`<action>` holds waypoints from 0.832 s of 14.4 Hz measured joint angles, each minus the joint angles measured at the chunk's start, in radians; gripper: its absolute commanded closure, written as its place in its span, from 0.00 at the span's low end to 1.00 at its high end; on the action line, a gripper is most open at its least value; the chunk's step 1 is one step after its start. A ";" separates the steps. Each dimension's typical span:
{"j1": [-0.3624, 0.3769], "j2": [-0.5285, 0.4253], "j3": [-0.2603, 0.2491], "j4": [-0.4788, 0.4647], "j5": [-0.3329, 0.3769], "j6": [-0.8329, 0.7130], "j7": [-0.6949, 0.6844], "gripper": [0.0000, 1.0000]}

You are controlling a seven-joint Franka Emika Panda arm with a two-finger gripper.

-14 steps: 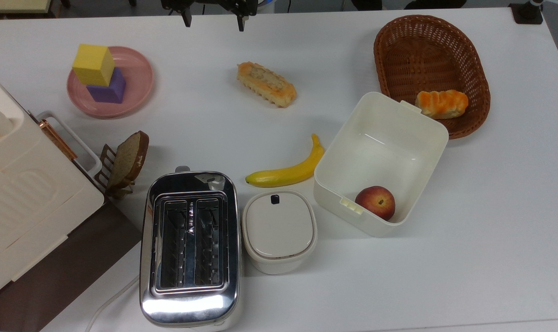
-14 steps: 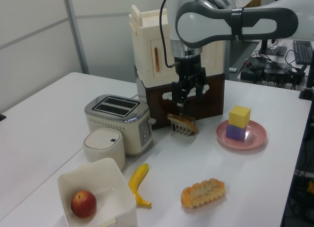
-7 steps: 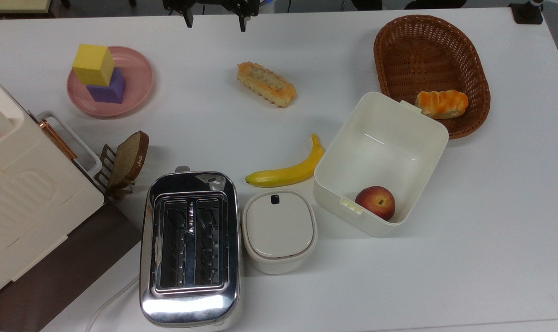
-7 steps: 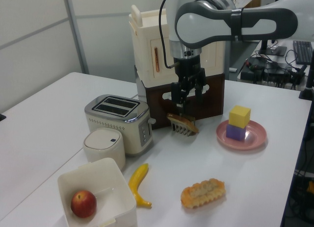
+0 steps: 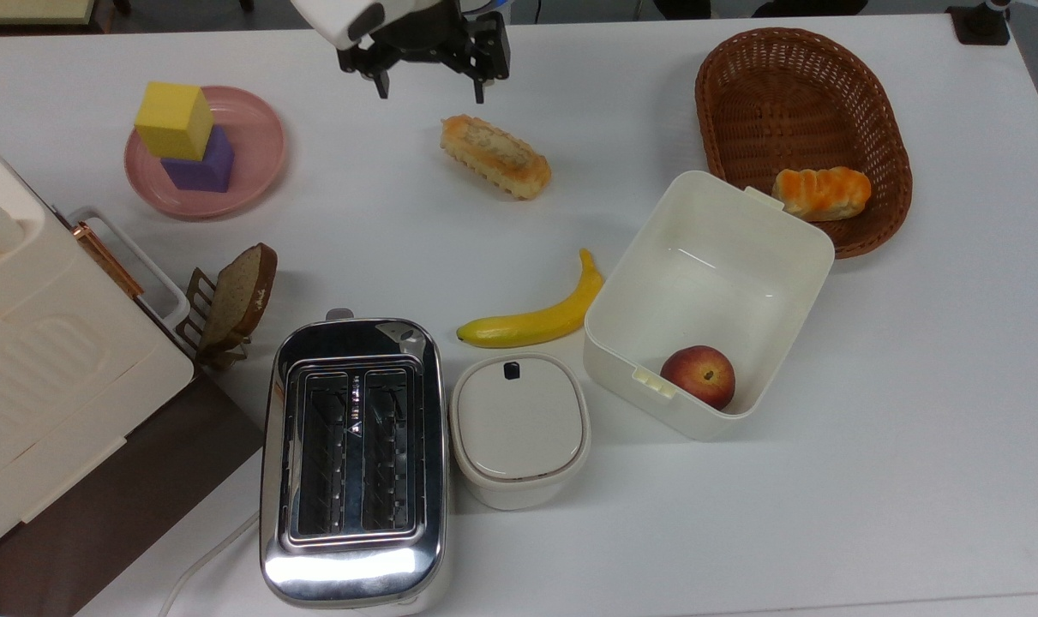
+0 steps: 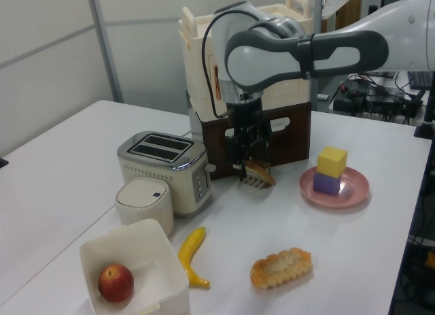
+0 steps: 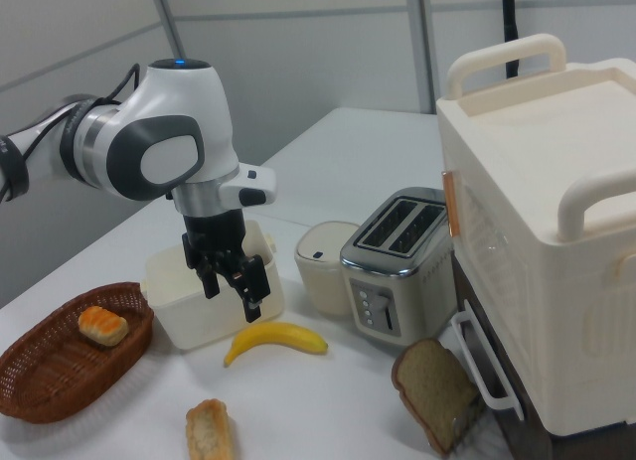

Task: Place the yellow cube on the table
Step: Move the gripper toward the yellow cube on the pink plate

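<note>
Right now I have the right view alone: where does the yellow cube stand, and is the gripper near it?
Observer: The yellow cube stands on top of a purple cube, on a pink plate at the top view's left.
Operator: And the gripper?
Observer: The gripper is open and empty, well apart from the plate towards the top view's right, near a pastry.
Operator: Is anything inside the white box?
Observer: One peach, in a corner of the white box.
</note>
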 measured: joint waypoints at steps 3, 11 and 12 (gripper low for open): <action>0.015 0.007 0.015 0.000 -0.002 0.000 0.000 0.00; 0.065 0.007 0.013 -0.014 -0.011 -0.001 0.008 0.00; 0.062 -0.001 0.007 -0.011 -0.023 -0.001 0.008 0.00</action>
